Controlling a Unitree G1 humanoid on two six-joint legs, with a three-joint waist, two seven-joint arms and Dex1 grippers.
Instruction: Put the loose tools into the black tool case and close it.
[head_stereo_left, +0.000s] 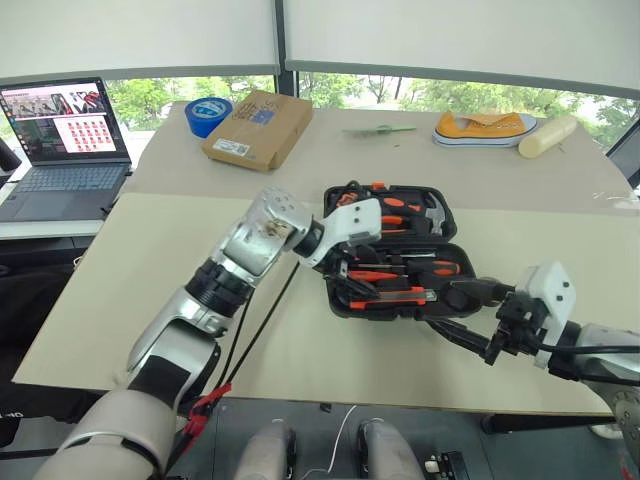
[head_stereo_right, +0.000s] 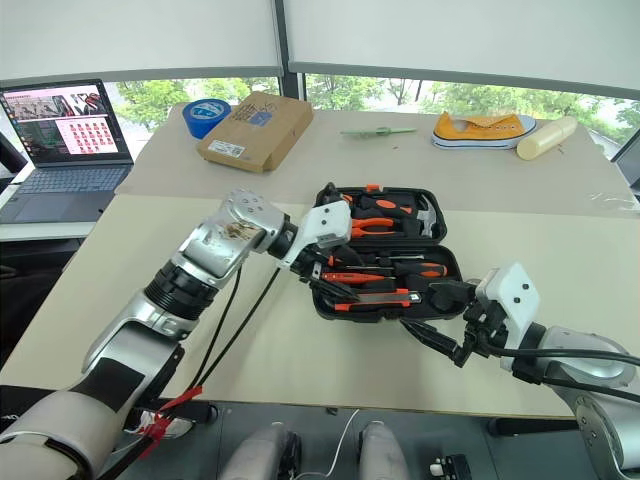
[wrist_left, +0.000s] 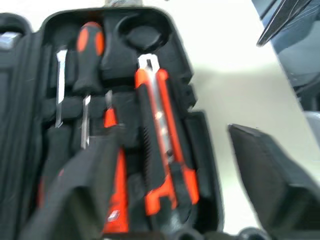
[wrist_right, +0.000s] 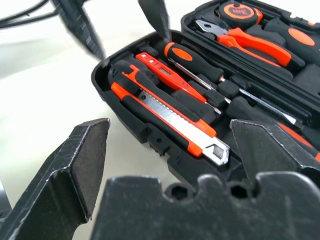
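The black tool case (head_stereo_left: 466, 268) lies open on the beige table, both halves flat. In its near half the orange-black utility knife (wrist_right: 165, 115) lies in a recess beside the slim orange tester screwdriver (wrist_right: 159, 67) and an orange-and-black screwdriver (wrist_right: 192, 57). My left gripper (head_stereo_left: 343, 268) hovers just above the left end of that half, open, with nothing between its fingers (wrist_left: 85, 195). My right gripper (head_stereo_left: 445, 308) stands open at the case's front right corner, empty and pointing at the knife.
The case's far half holds orange-handled pliers (wrist_right: 250, 42) and a hammer (head_stereo_left: 435, 210). A cardboard box (head_stereo_left: 258, 128), a blue tape roll (head_stereo_left: 207, 115), a yellow shoe (head_stereo_left: 485, 128) and a cream cylinder (head_stereo_left: 548, 135) sit at the back. A laptop (head_stereo_left: 65, 140) stands at the far left.
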